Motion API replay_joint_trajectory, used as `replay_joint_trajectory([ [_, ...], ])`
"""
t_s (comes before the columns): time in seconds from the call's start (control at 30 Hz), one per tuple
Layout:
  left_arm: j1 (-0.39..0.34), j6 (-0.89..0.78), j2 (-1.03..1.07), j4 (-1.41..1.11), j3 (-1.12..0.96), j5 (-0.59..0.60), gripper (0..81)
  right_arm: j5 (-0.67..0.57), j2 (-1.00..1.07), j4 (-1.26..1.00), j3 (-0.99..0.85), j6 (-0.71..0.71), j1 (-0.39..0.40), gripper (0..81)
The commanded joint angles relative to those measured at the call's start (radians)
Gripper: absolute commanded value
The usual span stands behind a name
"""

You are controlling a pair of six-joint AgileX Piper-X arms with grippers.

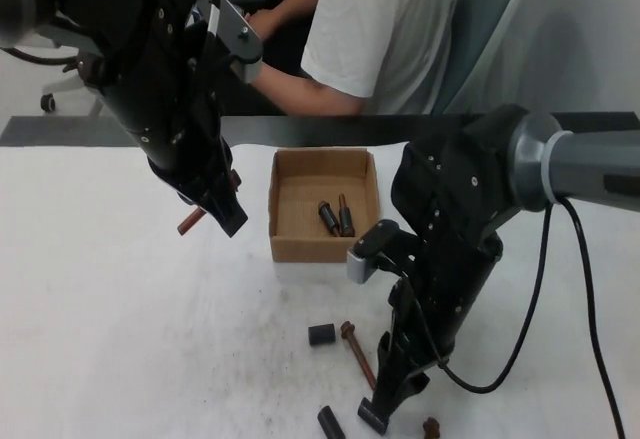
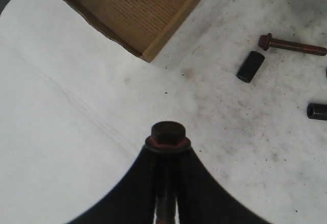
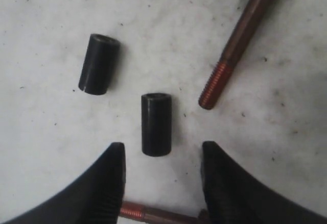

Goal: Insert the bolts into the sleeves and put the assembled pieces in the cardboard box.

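Observation:
My left gripper (image 2: 167,152) is shut on a brown hex-head bolt (image 2: 168,134), held above the white bench to the left of the cardboard box (image 1: 310,249). Two assembled pieces (image 1: 336,217) lie inside that box. My right gripper (image 3: 162,151) is open and low over the bench, its fingers (image 3: 110,183) on either side of a black sleeve (image 3: 156,124) without touching it. A second sleeve (image 3: 99,64) lies just beyond it. A loose bolt (image 3: 245,35) lies beside them, and another bolt (image 3: 153,215) shows partly under the fingers.
In the high view a sleeve (image 1: 321,335) and a bolt (image 1: 357,349) lie in front of the box, with a further sleeve (image 1: 331,422) and a bolt (image 1: 431,426) at the near edge. The bench's left half (image 1: 120,339) is bare white.

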Motion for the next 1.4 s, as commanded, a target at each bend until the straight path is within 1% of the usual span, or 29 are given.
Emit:
replay_joint_trajectory([
  [0.0,0.002,-0.006,-0.015,0.003,-0.010,0.007,0.3,-0.014,-0.002,-0.029,-0.001,0.006,0.019,44.7],
  [0.13,0.002,-0.006,-0.015,0.003,-0.010,0.007,0.3,-0.010,-0.002,-0.070,-0.001,0.011,0.058,44.7],
  [0.23,0.002,-0.006,-0.015,0.003,-0.010,0.007,0.3,0.030,-0.002,-0.068,-0.001,0.010,0.075,44.7],
  [0.33,0.002,-0.006,-0.015,0.003,-0.010,0.007,0.3,0.044,-0.002,-0.046,-0.001,0.007,0.075,44.7],
  [0.53,0.002,-0.006,-0.015,0.005,-0.010,0.007,0.3,0.142,-0.002,-0.003,-0.001,-0.039,0.070,44.7],
  [0.87,0.002,-0.006,-0.015,0.010,-0.010,0.007,0.3,0.136,-0.002,-0.019,0.017,-0.031,0.075,44.7],
  [1.1,0.002,-0.006,-0.015,0.010,-0.010,0.007,0.3,0.135,0.048,-0.029,0.039,-0.013,0.075,44.7],
  [1.3,0.002,-0.006,-0.015,0.010,-0.010,0.007,0.3,0.135,0.048,-0.059,0.039,-0.011,0.075,44.7],
  [1.37,0.002,-0.006,-0.015,0.008,-0.010,0.007,0.3,0.135,0.048,-0.072,0.039,0.007,0.075,43.5],
])
